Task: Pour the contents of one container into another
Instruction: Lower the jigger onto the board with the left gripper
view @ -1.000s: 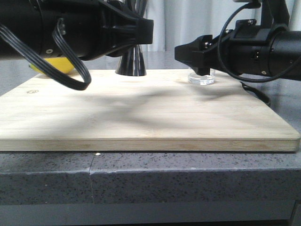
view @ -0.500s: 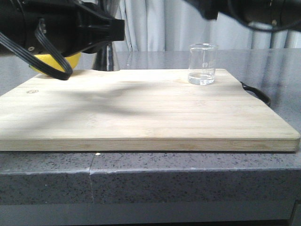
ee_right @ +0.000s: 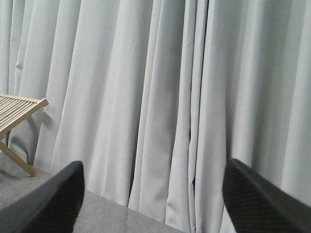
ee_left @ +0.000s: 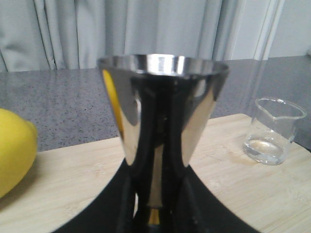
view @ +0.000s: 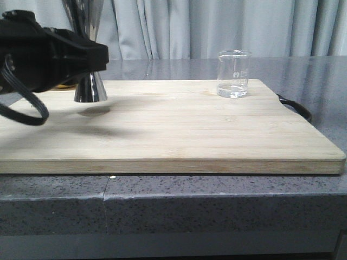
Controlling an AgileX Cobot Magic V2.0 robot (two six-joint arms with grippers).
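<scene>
Gripping the jigger (ee_left: 163, 121) round its narrow waist with the left gripper (ee_left: 155, 213), dark fingers closing in on both sides below the flared cup. Holding it upright, mouth up, in the front view apparently just clear of the cutting board (view: 179, 135), with a small shadow lying under its base. Not showing the inside of the cup in any view, so leaving open whether anything is in it.

Spreading wide and carrying nothing with the right gripper (ee_right: 155, 194), pointing at the curtain, well away from the board and absent from the front view.

Standing upright near the far right edge of the board, the beaker (view: 233, 74), well apart from the jigger and from both grippers, with a thin layer of clear liquid sitting in its bottom. Lying just beside the jigger on the left arm's side, a lemon (ee_left: 14, 150), playing no part here.

Judging the task as nearly done: jigger still in hand, beaker let go on the board, pour already over. Leaving, then, lowering the jigger onto the board, letting go, and backing away. Resting under everything, the grey speckled surface (view: 217, 216).
</scene>
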